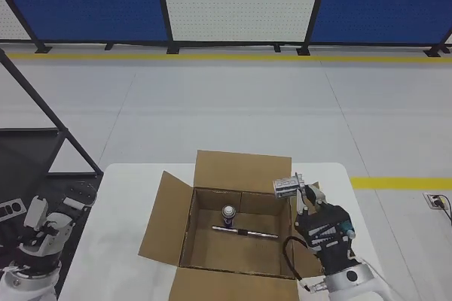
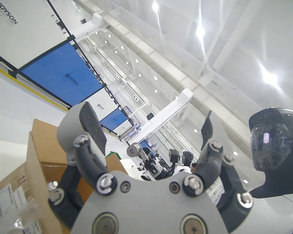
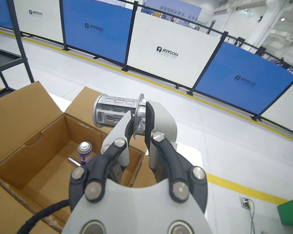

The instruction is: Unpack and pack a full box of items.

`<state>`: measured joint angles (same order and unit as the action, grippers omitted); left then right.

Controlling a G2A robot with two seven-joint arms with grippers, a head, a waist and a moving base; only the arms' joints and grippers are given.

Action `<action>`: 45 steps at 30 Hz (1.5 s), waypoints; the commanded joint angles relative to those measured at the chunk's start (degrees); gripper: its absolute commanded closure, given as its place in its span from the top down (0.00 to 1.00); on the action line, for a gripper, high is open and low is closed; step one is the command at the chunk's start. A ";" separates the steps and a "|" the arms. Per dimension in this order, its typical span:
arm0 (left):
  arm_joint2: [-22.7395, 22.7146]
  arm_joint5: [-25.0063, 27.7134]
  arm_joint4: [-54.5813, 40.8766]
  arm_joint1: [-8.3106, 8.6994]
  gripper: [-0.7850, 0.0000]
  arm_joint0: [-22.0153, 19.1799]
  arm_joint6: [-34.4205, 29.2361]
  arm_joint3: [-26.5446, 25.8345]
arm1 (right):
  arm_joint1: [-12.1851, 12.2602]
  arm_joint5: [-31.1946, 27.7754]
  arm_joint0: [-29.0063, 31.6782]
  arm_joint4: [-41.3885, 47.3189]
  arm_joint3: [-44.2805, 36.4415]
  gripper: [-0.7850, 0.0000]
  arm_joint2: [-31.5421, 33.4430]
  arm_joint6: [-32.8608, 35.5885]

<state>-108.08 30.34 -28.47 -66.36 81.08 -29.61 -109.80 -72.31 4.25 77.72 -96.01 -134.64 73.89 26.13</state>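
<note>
Though slotted, smooth metal cylinder [image 3: 112, 110] in right claw [image 3: 139, 116]

The cardboard box [image 1: 241, 169] is plain brown, and a label [image 2: 5, 200] on one outer side is white with black print. The worktop [image 1: 120, 226] is white. A small can [image 3: 85, 151] has a silver top and a purple and white body. A thin rod [image 1: 245, 232] is silver-grey. The cylinder [image 3: 117, 110] is shiny silver, patterned with rows of slots. The left hand [image 2: 149, 122] and right hand [image 3: 139, 120] each have pale grey fingers, black ribbed pads [image 2: 91, 122], black links and silver screws. The floor [image 1: 286, 113] is pale grey, crossed by yellow lines. Fence panels [image 3: 97, 30] alternate blue and white, dotted with fine holes, in black frames. A rack [image 1: 30, 150] is black.
</note>
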 commanded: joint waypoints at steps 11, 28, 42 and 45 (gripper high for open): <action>-0.13 -0.13 -0.10 0.02 1.00 0.11 -0.13 0.03 | 0.04 0.62 1.11 -0.15 0.00 0.00 1.40 0.21; -0.13 -0.13 -0.10 0.02 1.00 0.11 -0.13 0.03 | 1.05 -4.62 7.46 -11.43 0.00 0.00 9.10 -21.18; -0.13 -0.13 -0.10 0.02 1.00 0.11 -0.13 0.03 | 2.32 -4.49 18.16 -22.32 0.03 0.00 26.37 -39.71; -0.13 -0.13 -0.10 0.02 1.00 0.11 -0.13 0.03 | 2.54 -5.01 20.75 -24.48 0.29 0.00 29.69 -43.23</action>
<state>-108.21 30.21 -28.57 -66.34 81.19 -29.74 -109.76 -69.83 -0.58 97.77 -119.80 -134.48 102.53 -16.16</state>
